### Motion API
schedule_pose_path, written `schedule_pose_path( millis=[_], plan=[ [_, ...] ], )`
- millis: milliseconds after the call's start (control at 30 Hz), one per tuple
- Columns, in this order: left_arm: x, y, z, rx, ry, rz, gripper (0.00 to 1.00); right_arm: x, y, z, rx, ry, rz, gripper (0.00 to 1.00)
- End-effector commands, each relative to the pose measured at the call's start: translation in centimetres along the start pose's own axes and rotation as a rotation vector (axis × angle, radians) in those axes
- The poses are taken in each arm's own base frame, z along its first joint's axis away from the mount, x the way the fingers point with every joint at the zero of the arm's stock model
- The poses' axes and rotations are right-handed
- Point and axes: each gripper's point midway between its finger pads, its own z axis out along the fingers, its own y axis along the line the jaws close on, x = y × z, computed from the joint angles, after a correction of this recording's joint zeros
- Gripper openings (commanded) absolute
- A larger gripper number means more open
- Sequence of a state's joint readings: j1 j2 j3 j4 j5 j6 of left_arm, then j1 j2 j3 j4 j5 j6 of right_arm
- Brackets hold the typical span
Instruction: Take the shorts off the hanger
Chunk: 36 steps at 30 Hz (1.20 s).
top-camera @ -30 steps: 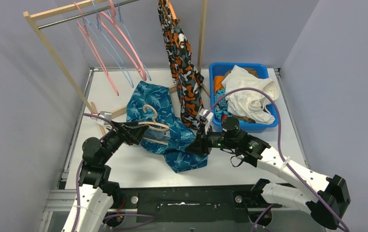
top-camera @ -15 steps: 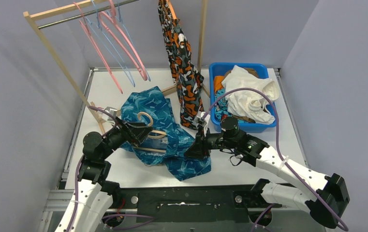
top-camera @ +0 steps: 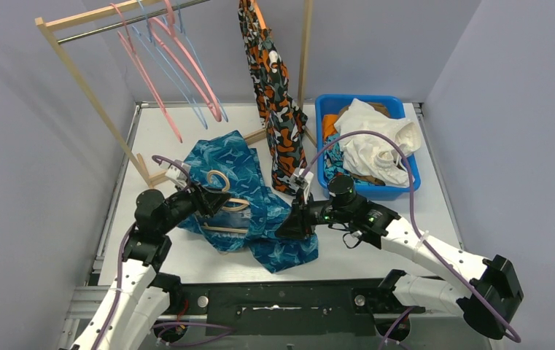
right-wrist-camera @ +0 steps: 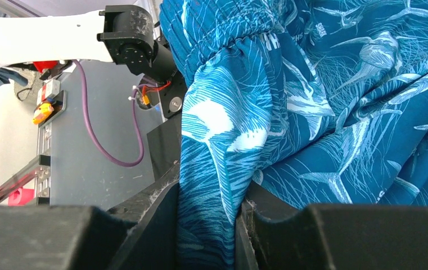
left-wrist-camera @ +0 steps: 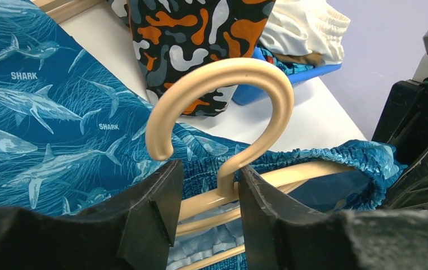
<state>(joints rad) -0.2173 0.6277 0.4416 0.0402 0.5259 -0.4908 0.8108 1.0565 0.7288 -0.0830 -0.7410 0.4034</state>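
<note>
The teal shark-print shorts (top-camera: 249, 182) lie bunched on the table, their waistband still round a beige hanger (top-camera: 224, 198). My left gripper (top-camera: 212, 201) is closing on the hanger at the foot of its hook (left-wrist-camera: 239, 66), above the shorts (left-wrist-camera: 48, 112). My right gripper (top-camera: 290, 222) is shut on a fold of the same shorts (right-wrist-camera: 312, 84) at their right edge; the fabric fills the gap between its fingers (right-wrist-camera: 208, 197). Orange-black-white camouflage shorts (top-camera: 274, 87) hang from the rack behind.
A wooden rack (top-camera: 88, 95) with pink and blue hangers (top-camera: 179, 58) stands at the back left. A blue bin (top-camera: 367, 98) at the right holds white shorts (top-camera: 376, 142) and other clothes. The table's front edge lies just below the shorts.
My left gripper has come down a little and begun to close on the hanger. My right gripper has drawn its fold slightly nearer.
</note>
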Motion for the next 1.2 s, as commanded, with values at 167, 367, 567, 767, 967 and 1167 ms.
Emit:
schedule_pose_path(
  millis=[167,367,567,767,967,1167],
  plan=[
    [-1.8,-0.8,0.0,0.053,-0.112,0.117,0.11,-4.1,1.8,0.5,-0.073,-0.092,-0.069,0.04],
    [-1.7,0.0,-0.3,0.004,-0.091,0.171,0.0,-4.1,0.5,0.1,0.025,-0.05,-0.07,0.28],
    [-2.0,0.7,-0.8,-0.053,-0.109,0.186,0.0,-6.2,-1.4,-1.6,0.22,-0.093,-0.094,0.68],
    [-1.6,1.0,-0.9,-0.069,-0.09,0.186,0.0,-7.8,-0.9,-1.1,0.228,-0.117,-0.119,0.72],
    [-1.5,1.4,-1.0,-0.089,-0.08,0.188,0.0,-8.8,-1.4,2.6,0.237,-0.103,-0.052,0.62],
    [-1.4,1.5,-1.0,-0.097,-0.076,0.185,0.0,-7.4,-1.7,6.8,0.238,0.014,-0.041,0.52]
  ],
)
